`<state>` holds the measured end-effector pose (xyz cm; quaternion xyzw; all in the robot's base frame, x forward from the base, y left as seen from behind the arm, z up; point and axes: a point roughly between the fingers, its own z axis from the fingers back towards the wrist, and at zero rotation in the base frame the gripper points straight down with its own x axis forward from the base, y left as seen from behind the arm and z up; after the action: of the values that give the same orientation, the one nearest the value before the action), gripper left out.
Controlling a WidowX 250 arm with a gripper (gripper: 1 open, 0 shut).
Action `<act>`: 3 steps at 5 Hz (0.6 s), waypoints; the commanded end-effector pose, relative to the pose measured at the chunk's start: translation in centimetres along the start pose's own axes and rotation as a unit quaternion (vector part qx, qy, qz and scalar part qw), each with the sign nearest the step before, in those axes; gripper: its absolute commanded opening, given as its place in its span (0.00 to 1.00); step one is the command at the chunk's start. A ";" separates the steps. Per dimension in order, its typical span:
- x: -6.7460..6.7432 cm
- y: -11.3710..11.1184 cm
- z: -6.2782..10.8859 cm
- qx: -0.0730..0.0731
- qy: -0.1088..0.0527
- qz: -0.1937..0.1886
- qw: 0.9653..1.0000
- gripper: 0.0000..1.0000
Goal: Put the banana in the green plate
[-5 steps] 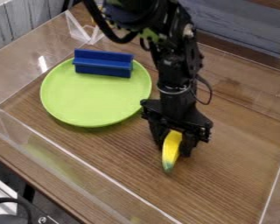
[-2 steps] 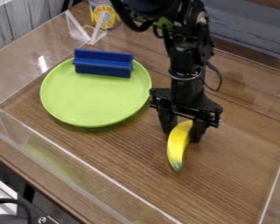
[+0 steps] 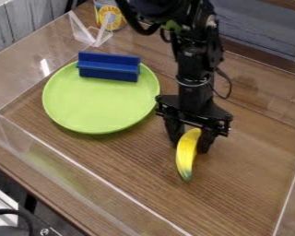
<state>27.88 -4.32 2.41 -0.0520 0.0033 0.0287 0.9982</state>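
The yellow banana [image 3: 187,159] lies on the wooden table just right of the green plate [image 3: 88,103], its lower tip pointing toward the front edge. My gripper [image 3: 194,140] points straight down over the banana's upper end. Its black fingers [image 3: 170,128] stand open on both sides of that end, not yet shut on the banana. The banana still rests on the table, apart from the plate's rim. The fingers hide the banana's top tip.
A blue rectangular block [image 3: 108,66] sits on the plate's far edge. Clear plastic walls [image 3: 17,138] border the table at the left and front. A yellow object [image 3: 108,16] stands at the back, behind the arm.
The jaws, spread around the banana a second ago, are still open around its upper end. Over the last half second only the gripper has moved, slightly down.
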 end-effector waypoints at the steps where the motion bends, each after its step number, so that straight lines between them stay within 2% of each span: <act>1: 0.6 0.4 1.6 0.003 -0.014 -0.030 0.999 0.00; 2: 0.7 0.8 2.4 0.013 -0.002 -0.062 0.998 0.00; 3: 0.6 2.0 4.1 0.018 0.004 -0.074 0.997 0.00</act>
<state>27.41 -1.96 4.43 -0.0356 0.0386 -0.0418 0.9977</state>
